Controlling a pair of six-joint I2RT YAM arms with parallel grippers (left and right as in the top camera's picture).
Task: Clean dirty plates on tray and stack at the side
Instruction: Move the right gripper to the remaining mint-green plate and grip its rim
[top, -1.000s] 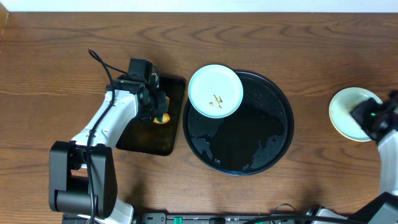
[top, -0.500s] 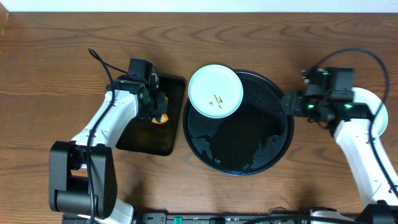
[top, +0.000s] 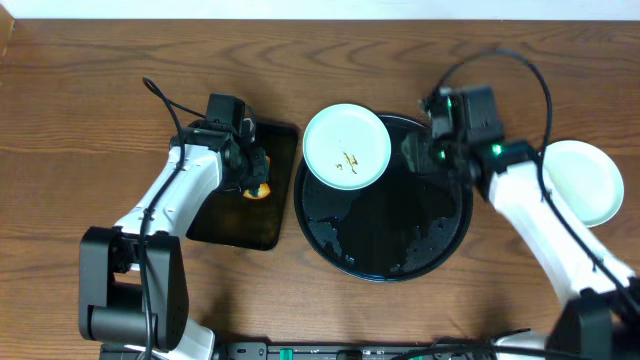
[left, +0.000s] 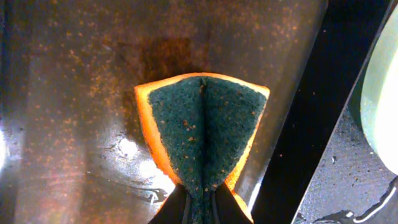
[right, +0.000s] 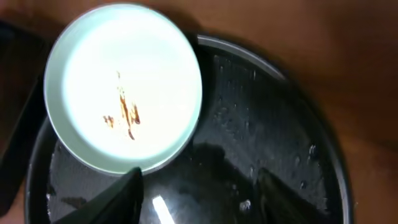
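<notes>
Black and glossy with streaks of water, the round tray (top: 400, 235) sits mid-table on the wood-grain tabletop (top: 100, 90). One pale mint plate (top: 346, 146) rests at the tray's upper-left edge, overhanging the rim there. It carries a small brown smear near its middle. A second pale plate (top: 580, 182) lies on the bare wood well to the right of the tray. Whether another plate lies beneath it cannot be told.

The right gripper (right: 199, 199) hangs over the upper part of the tray, just right of the smeared plate and apart from it. Its jaws are partly open with nothing between them.

Just beside the tray's left rim lies a narrower rectangular tray (top: 240, 215), its surface wet and flecked with brown. Over it is the left gripper (left: 199, 210), its jaws pinched on a sponge (left: 202, 134). The sponge is orange with a dark teal scrub face and is creased down the middle by the squeeze. Whether it touches the rectangular tray or hangs just above it cannot be told.
</notes>
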